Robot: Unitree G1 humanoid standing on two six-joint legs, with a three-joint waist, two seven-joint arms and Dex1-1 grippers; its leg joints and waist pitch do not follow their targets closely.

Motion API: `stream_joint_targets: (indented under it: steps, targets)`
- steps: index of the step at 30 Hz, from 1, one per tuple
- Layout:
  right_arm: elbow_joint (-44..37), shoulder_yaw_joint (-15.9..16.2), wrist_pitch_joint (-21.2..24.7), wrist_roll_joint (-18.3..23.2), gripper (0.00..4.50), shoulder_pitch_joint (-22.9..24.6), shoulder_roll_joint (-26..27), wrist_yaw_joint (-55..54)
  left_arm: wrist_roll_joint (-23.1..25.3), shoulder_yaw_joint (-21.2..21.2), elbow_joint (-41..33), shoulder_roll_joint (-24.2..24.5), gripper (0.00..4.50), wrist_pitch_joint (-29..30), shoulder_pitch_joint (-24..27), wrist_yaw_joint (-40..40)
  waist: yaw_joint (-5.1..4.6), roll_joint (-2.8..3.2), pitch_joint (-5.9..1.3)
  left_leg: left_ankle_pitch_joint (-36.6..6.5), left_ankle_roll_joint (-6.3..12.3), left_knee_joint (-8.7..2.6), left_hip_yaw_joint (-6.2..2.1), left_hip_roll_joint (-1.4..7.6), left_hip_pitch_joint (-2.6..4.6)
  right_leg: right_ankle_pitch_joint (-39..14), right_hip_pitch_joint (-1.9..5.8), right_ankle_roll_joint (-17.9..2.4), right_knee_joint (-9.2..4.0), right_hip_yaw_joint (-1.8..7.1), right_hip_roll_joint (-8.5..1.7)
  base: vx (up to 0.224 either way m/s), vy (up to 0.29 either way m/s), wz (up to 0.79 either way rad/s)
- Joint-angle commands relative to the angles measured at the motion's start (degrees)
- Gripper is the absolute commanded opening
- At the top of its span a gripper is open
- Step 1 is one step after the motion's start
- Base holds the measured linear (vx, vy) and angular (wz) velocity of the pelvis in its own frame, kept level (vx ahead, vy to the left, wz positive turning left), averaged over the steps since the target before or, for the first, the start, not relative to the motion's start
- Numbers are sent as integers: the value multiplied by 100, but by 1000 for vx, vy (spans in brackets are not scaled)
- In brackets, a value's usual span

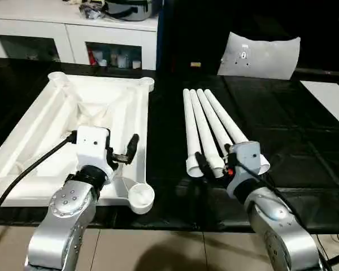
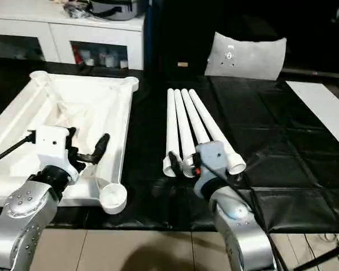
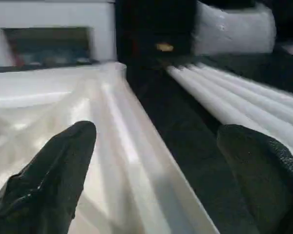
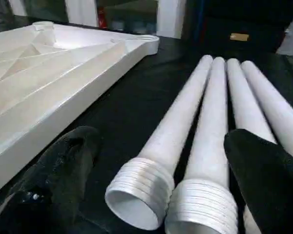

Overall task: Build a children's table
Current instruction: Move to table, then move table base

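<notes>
The children's table lies in parts on a black tabletop. Its square white top (image 1: 51,121) rests upside down on the left, ribs up, with a round socket (image 1: 141,197) at its near right corner. Several long white legs (image 1: 212,121) lie side by side in the middle, threaded ends toward me. My left gripper (image 1: 127,151) is open and straddles the top's right rim (image 3: 136,161) near that socket, holding nothing. Open as well, my right gripper (image 4: 161,170) hovers at the near ends of the two leftmost legs (image 4: 185,131), empty.
A white cabinet (image 1: 73,34) with shelves stands behind the table. A light grey curved panel leans at the back right. A flat white board (image 1: 330,99) lies at the far right. The black cover (image 1: 288,147) is bare right of the legs.
</notes>
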Motion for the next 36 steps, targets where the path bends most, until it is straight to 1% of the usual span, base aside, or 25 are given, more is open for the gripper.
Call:
stream_joint_targets:
  steps: [1, 2, 3, 4, 5, 6, 7, 8, 10, 12, 13, 15, 16, 17, 18, 19, 20, 21, 22, 23, 24, 28, 30, 31, 36]
  targets:
    - [-37, -43, -118, 104, 450, -38, -121, 243, -181, 96, 85, 191, 446, 91, -58, -430, 5, 88, -224, -1341, -131, -575, -104, 335, 23, -765, 197, -650, -468, 360, -500, 0, 0, 0]
    - [-57, 27, -163, 119, 450, -75, -248, 447, -287, 189, 176, 351, 446, 56, -145, -677, 28, 100, -243, -1256, -105, -557, -98, 331, 60, -609, 201, -680, -462, 366, -506, 0, 0, 0]
    - [-60, 35, -166, 119, 450, -77, -259, 463, -295, 195, 181, 364, 446, 53, -150, -696, 26, 119, -243, -1022, -60, -553, -89, 329, 52, -232, 220, -768, -425, 370, -497, 0, 0, 0]
    - [-133, 168, -209, 150, 450, -88, -423, 752, -476, 248, 208, 666, 446, 9, -209, -1183, 45, 120, -236, -924, -28, -554, -81, 325, 54, -88, 241, -819, -423, 363, -506, 0, 0, 0]
    - [-133, 168, -209, 150, 450, -88, -423, 752, -476, 248, 208, 666, 446, 9, -209, -1183, 55, 126, -229, -949, -13, -557, -73, 328, 66, -106, 233, -830, -422, 364, -504, 0, 0, 0]
    - [-166, 206, -231, 192, 450, -80, -477, 880, -565, 231, 183, 906, 446, 13, -207, -1521, 68, 136, -217, -994, -7, -564, -66, 327, 75, -185, 234, -860, -431, 368, -516, 0, 0, 0]
    - [-161, 272, -174, 264, 450, -94, -603, 1136, -669, 165, 161, 1442, 446, -13, -192, -2198, 92, 138, -215, -1082, 0, -572, -62, 333, 90, -359, 230, -875, -431, 369, -518, 0, 0, 0]
    - [-161, 274, -173, 265, 450, -95, -606, 1143, -671, 163, 160, 1455, 446, -14, -191, -2215, 86, 122, -203, -1106, 16, -582, -58, 331, 83, -441, 232, -871, -442, 374, -518, 0, 0, 0]
    - [-55, 315, -78, 263, 450, -188, -773, 1353, -995, 42, 80, 2111, 446, 28, -151, -3228, 109, 81, -177, -1283, -14, -605, -42, 341, 113, -884, 203, -895, -454, 382, -527, 0, 0, 0]
    - [-30, 346, -21, 250, 450, -231, -844, 1419, -965, -19, 111, 2277, 419, -63, -166, -3447, 110, 111, -152, -1428, -57, -627, -38, 351, 121, -1127, 185, -886, -458, 392, -527, 0, 0, 0]
    - [-10, 457, 52, 237, 450, -307, -1009, 1637, -905, -153, 247, 2574, 411, -229, -239, -3891, 124, 103, -130, -1681, -105, -637, -30, 356, 157, -1570, 163, -807, -501, 406, -538, 0, 0, 0]
    - [-8, 553, 97, 220, 450, -354, -1169, 1829, -899, -249, 396, 2774, 399, -286, -331, -4237, 128, 130, -124, -1775, -167, -652, -27, 361, 168, -1696, 147, -767, -507, 417, -539, 0, 0, 0]
    - [8, 650, 183, 188, 450, -426, -1362, 2040, -807, -448, 635, 3067, 387, -370, -484, -4687, 130, 125, -121, -1849, -178, -652, -26, 351, 178, -1786, 140, -730, -514, 427, -535, 0, 0, 0]
    - [8, 650, 183, 188, 450, -426, -1362, 2040, -807, -448, 635, 3067, 377, -370, -484, -4687, 142, 158, -119, -1888, -180, -656, -30, 347, 191, -1835, 131, -713, -523, 437, -540, 0, 0, 0]
    - [19, 681, 225, 191, 450, -465, -1421, 2118, -725, -547, 788, 3169, 365, -444, -575, -4845, 127, 153, -130, -1855, -206, -653, -25, 357, 185, -1726, 139, -752, -513, 444, -548, 0, 0, 0]
    - [4, 704, 258, 202, 450, -481, -1471, 2192, -671, -618, 909, 3265, 365, -521, -642, -4981, 143, 207, -138, -1804, -220, -651, -30, 358, 187, -1606, 145, -781, -505, 447, -551, 0, 0, 0]
    - [-50, 757, 308, 238, 450, -492, -1565, 2342, -511, -748, 1151, 3397, 360, -704, -762, -5152, 129, 190, -152, -1761, -217, -641, -16, 353, 191, -1501, 147, -804, -500, 445, -537, 0, 0, 0]
    - [-62, 773, 320, 248, 450, -495, -1588, 2381, -458, -784, 1220, 3423, 353, -756, -795, -5188, 130, 210, -164, -1687, -197, -632, -14, 350, 187, -1299, 165, -835, -488, 446, -529, 0, 0, 0]
    - [-97, 814, 353, 278, 450, -506, -1653, 2490, -310, -874, 1408, 3489, 330, -905, -887, -5294, 130, 199, -166, -1614, -172, -632, -9, 351, 177, -1159, 182, -887, -472, 444, -531, 0, 0, 0]
    - [-144, 850, 410, 344, 450, -507, -1716, 2602, -121, -983, 1653, 3544, 330, -1105, -1000, -5393, 130, 199, -166, -1614, -172, -632, -9, 351, 177, -1159, 182, -887, -472, 444, -531, 0, 0, 0]
    - [-203, 886, 438, 389, 450, -487, -1777, 2694, 23, -1064, 1852, 3587, 321, -1265, -1089, -5476, 128, 234, -169, -1500, -124, -619, -2, 349, 179, -1018, 196, -924, -483, 448, -535, 0, 0, 0]
    - [-411, 998, 574, 541, 450, -382, -1957, 2957, 105, -1213, 2243, 3655, 285, -1413, -1341, -5766, 151, 252, -205, -1153, -62, -594, 12, 365, 177, -522, 234, -1136, -421, 439, -556, 0, 0, 0]
    - [-454, 998, 607, 581, 450, -351, -1963, 2986, 116, -1253, 2282, 3696, 273, -1428, -1365, -5862, 154, 249, -201, -1103, -39, -596, 18, 369, 170, -449, 234, -1194, -405, 436, -555, 0, 0, 0]
    - [-527, 1023, 629, 582, 450, -315, -1963, 3004, 127, -1341, 2360, 3791, 258, -1465, -1370, -6092, 155, 247, -200, -1116, -34, -596, 21, 367, 180, -498, 231, -1213, -411, 433, -554, 0, 0, 0]
    - [-421, 1066, 567, 445, 450, -423, -1873, 2873, 226, -1374, 2503, 3819, 222, -1583, -1334, -6221, 144, 242, -175, -1360, -104, -616, 24, 382, 198, -894, 205, -1220, -437, 439, -560, 0, 0, 0]
